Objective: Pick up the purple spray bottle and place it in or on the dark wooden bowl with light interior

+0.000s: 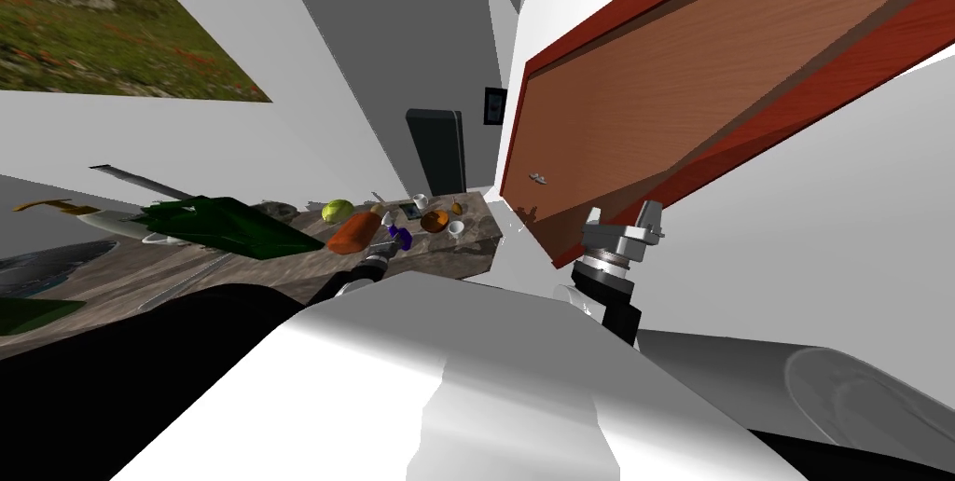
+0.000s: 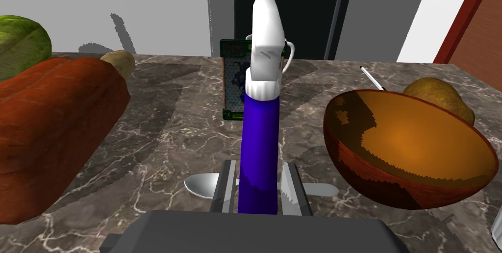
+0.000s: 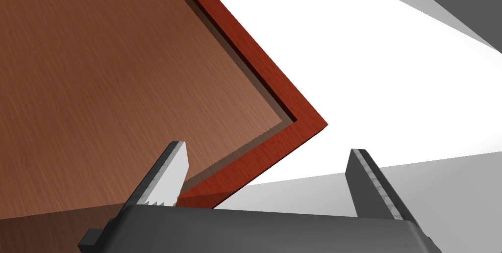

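You had the purple spray bottle, white nozzle up, clamped low on its body between your left gripper's fingers, above the marble counter. The wooden bowl sat just beside it, and a spoon lay behind the fingers. The print on the green-edged card beyond was unreadable. Your right gripper stood wide apart by a wooden door.

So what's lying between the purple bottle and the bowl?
Mostly bare marble counter; the handle of a spoon pokes past the bottle toward the bowl, in the left wrist view.
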